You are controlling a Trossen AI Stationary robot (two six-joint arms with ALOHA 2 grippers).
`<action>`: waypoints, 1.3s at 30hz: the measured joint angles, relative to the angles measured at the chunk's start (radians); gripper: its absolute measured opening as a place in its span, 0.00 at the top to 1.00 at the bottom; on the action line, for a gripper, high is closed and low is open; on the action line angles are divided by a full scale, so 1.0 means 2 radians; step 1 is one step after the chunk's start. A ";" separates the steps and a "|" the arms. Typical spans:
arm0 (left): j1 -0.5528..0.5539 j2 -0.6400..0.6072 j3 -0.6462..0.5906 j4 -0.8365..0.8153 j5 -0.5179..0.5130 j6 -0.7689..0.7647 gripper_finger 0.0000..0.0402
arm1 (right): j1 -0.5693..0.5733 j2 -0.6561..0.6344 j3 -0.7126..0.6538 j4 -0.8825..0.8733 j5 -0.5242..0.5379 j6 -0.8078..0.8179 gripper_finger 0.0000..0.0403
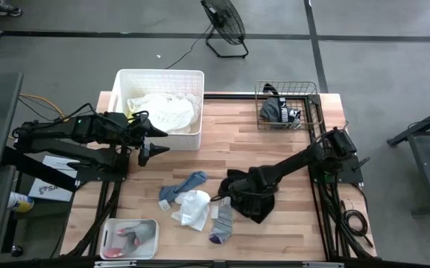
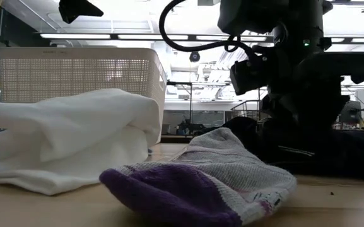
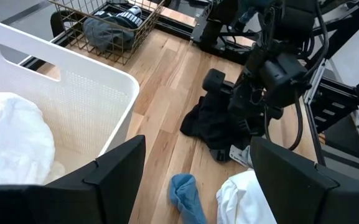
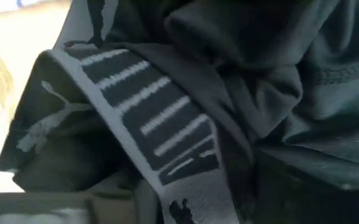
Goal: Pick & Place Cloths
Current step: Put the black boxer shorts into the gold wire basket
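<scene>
A black garment (image 1: 250, 199) with a grey lettered waistband (image 4: 160, 130) lies bunched on the table's near middle. My right gripper (image 1: 237, 195) is low, right at it; the right wrist view is filled with its cloth. Beside it lie a grey sock with a purple toe (image 1: 220, 222), a white cloth (image 1: 194, 208) and a blue sock (image 1: 188, 184). My left gripper (image 1: 151, 145) is open and empty above the table, just near of the white bin (image 1: 121, 82), which holds a white cloth (image 1: 162, 110). The left wrist view shows its fingers wide apart (image 3: 198, 180).
A wire basket (image 1: 311, 93) with a dark garment stands at the far right. A small white tray (image 1: 110, 227) with a grey-pink item sits at the near left corner. Bare wood lies between the bin and the basket.
</scene>
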 joint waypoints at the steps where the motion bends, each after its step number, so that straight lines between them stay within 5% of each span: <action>1: 0.000 0.000 0.000 0.000 0.000 0.000 0.29 | 0.000 0.000 0.000 -0.001 0.000 0.000 0.62; 11: 0.000 0.000 0.000 0.000 0.000 0.000 0.29 | -0.001 0.000 0.000 -0.002 -0.016 0.005 0.95; 39: 0.000 0.000 0.000 -0.004 0.000 -0.011 0.29 | 0.020 -0.216 -0.005 -0.038 0.082 0.172 0.96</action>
